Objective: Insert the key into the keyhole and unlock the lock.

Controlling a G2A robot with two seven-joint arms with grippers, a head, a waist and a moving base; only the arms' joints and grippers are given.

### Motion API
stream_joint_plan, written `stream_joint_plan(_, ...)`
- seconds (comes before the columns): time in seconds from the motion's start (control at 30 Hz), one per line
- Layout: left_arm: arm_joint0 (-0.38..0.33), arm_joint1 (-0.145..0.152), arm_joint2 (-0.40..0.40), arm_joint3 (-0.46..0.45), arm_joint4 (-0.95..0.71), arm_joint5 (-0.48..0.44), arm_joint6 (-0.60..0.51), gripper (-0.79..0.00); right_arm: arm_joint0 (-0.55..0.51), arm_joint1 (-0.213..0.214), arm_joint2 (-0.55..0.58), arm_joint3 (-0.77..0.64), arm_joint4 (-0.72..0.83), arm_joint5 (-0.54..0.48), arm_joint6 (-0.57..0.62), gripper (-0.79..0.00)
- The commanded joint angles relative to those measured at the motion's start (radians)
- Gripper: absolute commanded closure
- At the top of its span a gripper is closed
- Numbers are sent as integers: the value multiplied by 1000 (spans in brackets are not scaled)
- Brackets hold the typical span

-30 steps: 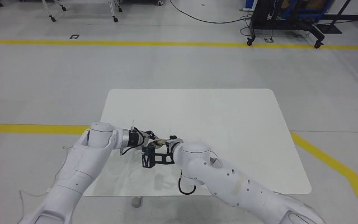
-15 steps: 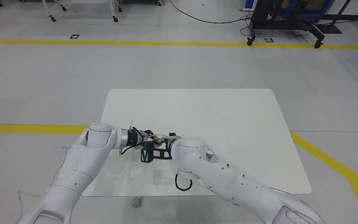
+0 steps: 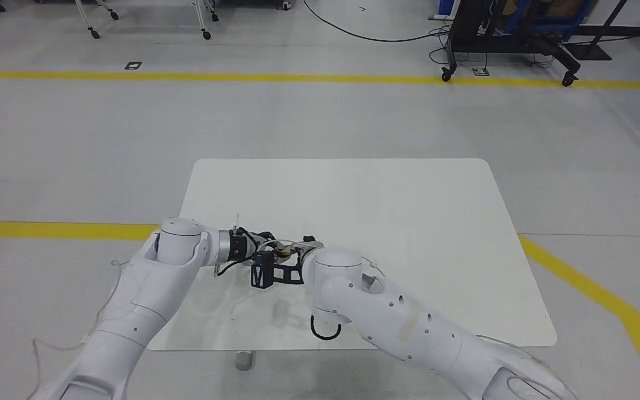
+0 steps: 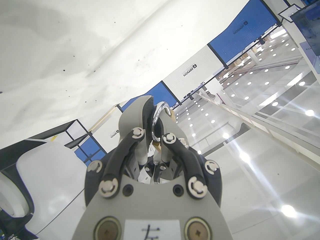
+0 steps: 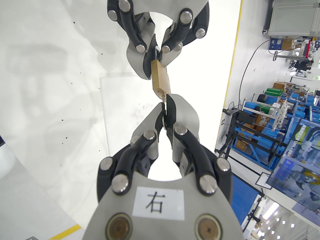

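Left gripper (image 5: 153, 59), on the left of the lock (image 5: 160, 79) as seen from above: fingers drawn narrow and clamped on the steel shackle (image 4: 160, 112), ribbed pads pressed against both sides of the loop.

Lock: small brass padlock, held off the surface, body projecting from the left fingertips at a slight tilt, keyhole end turned away from them.

Key (image 5: 163, 97): thin metal shaft meeting the keyhole end of the lock, roughly in line with the brass body. Depth of insertion not discernible; head hidden between the pads that grip it.

Right gripper (image 5: 166, 106), on the right of the lock, directly opposite the left one: fingers nearly together, pinching the key, tips just short of the brass body.

Both grippers tip to tip, with lock and key bridging the gap between them.

White table (image 3: 400, 200): below the lock, not touching it.
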Motion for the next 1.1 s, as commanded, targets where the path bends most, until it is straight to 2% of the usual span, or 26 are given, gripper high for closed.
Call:
stream_joint_plan(0.0,0,1,3,-5,0,-5,-10,0,1,-3,-2,1,2,-4,7,0)
stream_joint_plan(0.33,-5,7,7,2,-13,-12,-59,0,-6,-14,6,0,0,-11,-3,0)
stream_joint_plan(0.67,-10,10,14,11,-17,-18,-59,0,-26,-17,27,-8,-11,-11,-5,0)
stream_joint_plan(0.73,-11,10,15,13,-19,-18,-55,0,-30,-18,31,-10,-11,-14,-3,-151)
stream_joint_plan(0.83,-11,10,18,16,-30,-10,-59,0,-35,-19,38,-14,-11,-13,1,-256)
stream_joint_plan(1.07,-14,11,23,18,-36,-12,-61,0,-43,-22,48,-25,-18,-18,7,-256)
